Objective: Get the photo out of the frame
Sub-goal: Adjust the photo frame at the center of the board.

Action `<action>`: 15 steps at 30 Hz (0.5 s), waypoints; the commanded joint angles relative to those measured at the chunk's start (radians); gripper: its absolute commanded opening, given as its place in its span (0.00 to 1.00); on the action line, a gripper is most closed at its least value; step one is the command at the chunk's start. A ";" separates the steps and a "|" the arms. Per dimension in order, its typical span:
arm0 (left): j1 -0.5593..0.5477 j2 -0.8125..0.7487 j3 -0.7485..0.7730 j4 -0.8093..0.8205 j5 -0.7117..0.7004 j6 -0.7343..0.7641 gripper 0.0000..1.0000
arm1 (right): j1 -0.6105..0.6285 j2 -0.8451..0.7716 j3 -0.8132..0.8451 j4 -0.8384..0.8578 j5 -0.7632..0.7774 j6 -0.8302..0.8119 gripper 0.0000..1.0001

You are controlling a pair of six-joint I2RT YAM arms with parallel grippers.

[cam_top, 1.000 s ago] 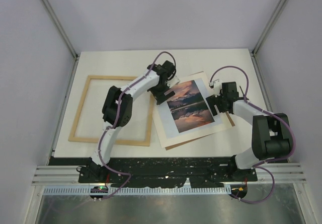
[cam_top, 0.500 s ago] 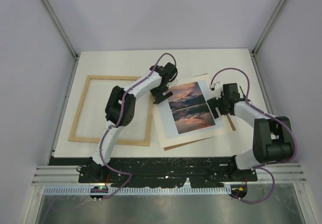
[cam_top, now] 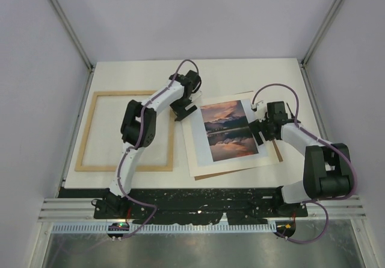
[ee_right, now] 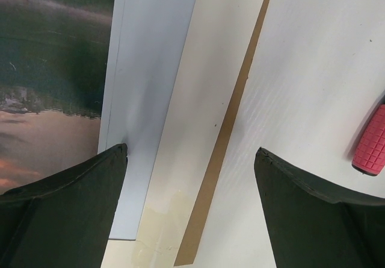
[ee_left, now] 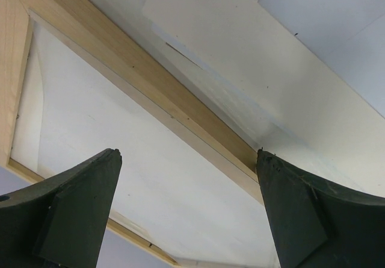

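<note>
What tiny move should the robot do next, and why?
Probably lift the right gripper up and away. The photo already lies outside the frame, on the cream mat, and that gripper is open, holding nothing.

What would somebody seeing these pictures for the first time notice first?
The sunset-and-lake photo stands out, lying right of centre on a cream mat and a brown board, out of the frame. The empty light-wood frame lies to its left. The left tool hangs open by the frame's right rail, and the right tool is open at the photo's right edge.
</note>
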State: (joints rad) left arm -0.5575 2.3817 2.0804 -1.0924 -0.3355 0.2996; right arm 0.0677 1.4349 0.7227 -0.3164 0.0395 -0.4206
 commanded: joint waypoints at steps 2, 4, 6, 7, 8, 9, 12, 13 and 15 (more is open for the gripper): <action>-0.002 -0.062 0.015 -0.030 0.113 0.010 1.00 | -0.011 -0.002 0.004 -0.208 -0.018 -0.023 0.91; -0.004 -0.102 0.001 -0.020 0.167 0.003 1.00 | -0.025 -0.039 0.062 -0.262 -0.112 -0.001 0.92; -0.012 -0.137 -0.019 -0.014 0.205 0.003 0.99 | -0.054 -0.067 0.142 -0.337 -0.215 0.026 0.94; -0.018 -0.151 -0.026 -0.012 0.210 0.001 1.00 | -0.099 -0.076 0.167 -0.352 -0.255 0.032 0.95; -0.019 -0.163 -0.035 -0.014 0.214 0.003 0.99 | -0.118 -0.074 0.222 -0.380 -0.333 0.040 0.96; -0.025 -0.171 -0.043 -0.015 0.217 0.004 1.00 | -0.161 -0.067 0.251 -0.397 -0.367 0.045 0.96; -0.033 -0.188 -0.069 -0.026 0.223 0.006 1.00 | -0.248 -0.006 0.339 -0.429 -0.519 0.052 0.96; -0.035 -0.191 -0.078 -0.035 0.230 0.004 1.00 | -0.262 0.008 0.359 -0.428 -0.555 0.051 0.96; -0.039 -0.194 -0.106 -0.041 0.236 -0.002 1.00 | -0.293 0.062 0.379 -0.424 -0.616 0.046 0.96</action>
State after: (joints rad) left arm -0.5861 2.2459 2.0163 -1.1019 -0.1429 0.2985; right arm -0.1730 1.4303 1.0401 -0.6880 -0.3641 -0.3862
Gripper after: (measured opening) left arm 0.994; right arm 0.959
